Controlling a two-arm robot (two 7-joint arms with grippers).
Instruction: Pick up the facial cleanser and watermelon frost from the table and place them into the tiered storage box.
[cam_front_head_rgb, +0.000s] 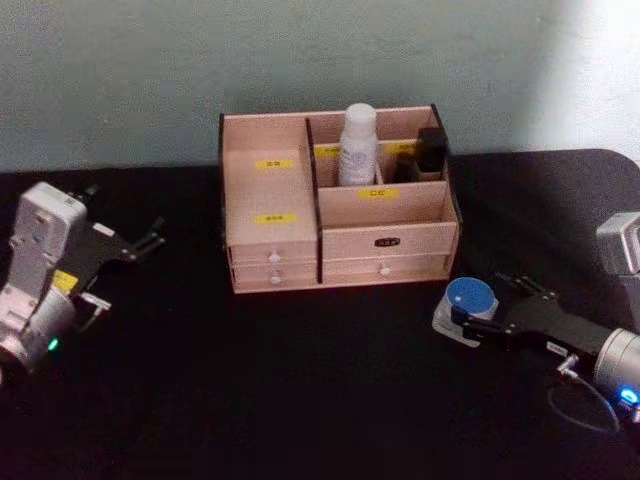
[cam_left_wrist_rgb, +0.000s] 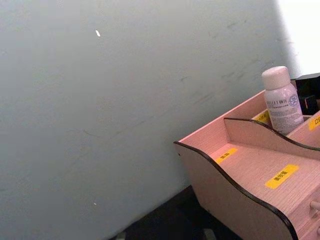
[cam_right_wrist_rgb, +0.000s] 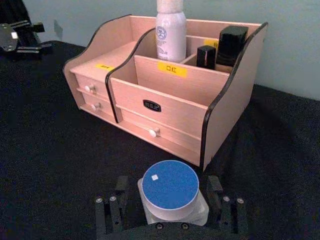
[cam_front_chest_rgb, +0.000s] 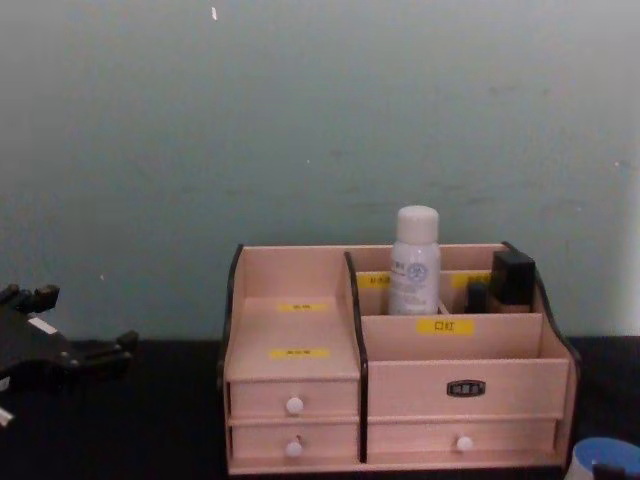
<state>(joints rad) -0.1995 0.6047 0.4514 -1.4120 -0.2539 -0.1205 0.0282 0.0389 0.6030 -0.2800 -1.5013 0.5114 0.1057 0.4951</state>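
Though astride jar (cam_front_head_rgb: 470, 298), lower right, right tool (cam_right_wrist_rgb: 168, 182) grip untellable; left tool (cam_front_head_rgb: 152, 238) released. Risk: loose hold, jar dropped before box (cam_front_head_rgb: 385, 240).

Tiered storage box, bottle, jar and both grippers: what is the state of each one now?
tiered storage box: upright, all drawers shut.
white bottle: capped, upright in a rear compartment.
blue-lidded jar: lidded, standing on the table.
right gripper: open, fingers either side of the jar.
left gripper: open, empty, left of the box.

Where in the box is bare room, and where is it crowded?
Free: in the tiered storage box, the left tiers, between side wall and centre divider; the front right bin, before the white bottle. Crowded: back right, bottle beside black containers.
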